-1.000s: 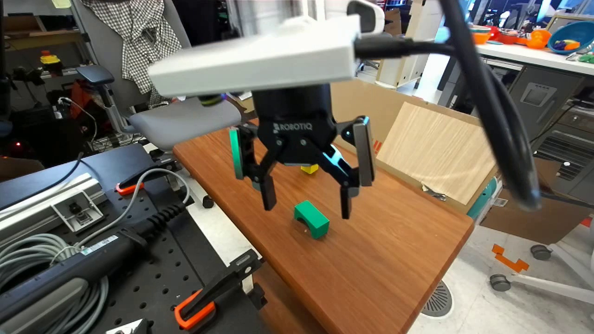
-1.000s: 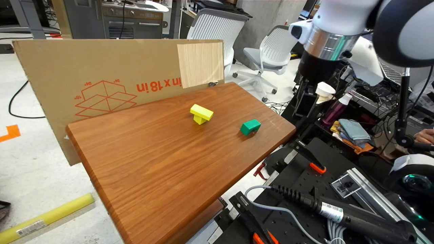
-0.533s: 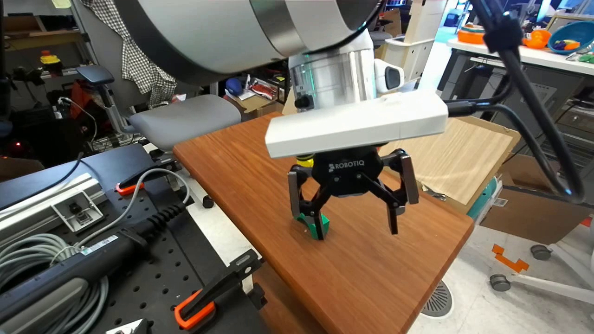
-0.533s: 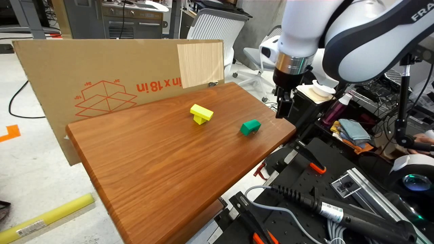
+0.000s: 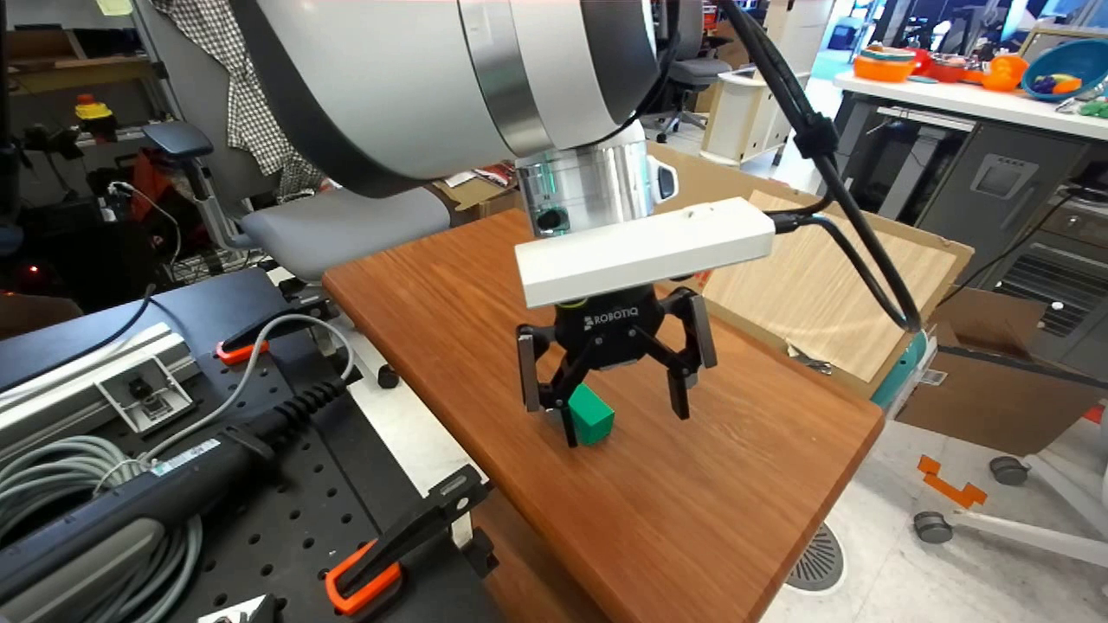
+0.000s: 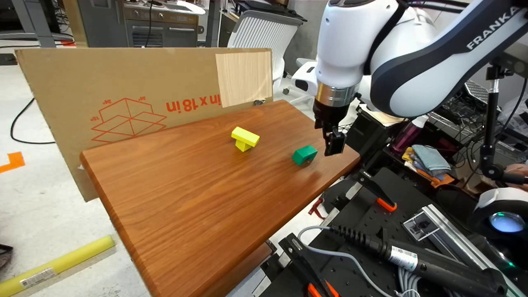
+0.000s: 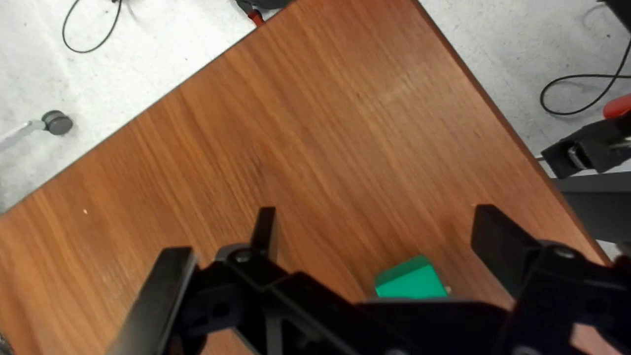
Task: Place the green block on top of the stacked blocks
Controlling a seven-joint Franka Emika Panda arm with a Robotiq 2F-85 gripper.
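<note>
Brown wooden tabletop (image 6: pixel 185 177) below black two-fingered gripper (image 5: pixel 627 428), spread wide.
Green arched block (image 6: pixel 304 155) at nine o'clock from fingertips (image 6: pixel 334 145) in an exterior view.

the green block (image 6: pixel 304 154) looks smooth and matt, the tabletop (image 6: pixel 185 185) grained wood.

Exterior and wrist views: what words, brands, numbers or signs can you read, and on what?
"ROBOTIQ": gripper.
"FRANKA": robot arm.
"in x 18 in", upside down: cardboard.
Too small to read: red figures on the cardboard, black handle's label, yellow tube's label, grey cabinet's sign.
Wrist view: none.
</note>
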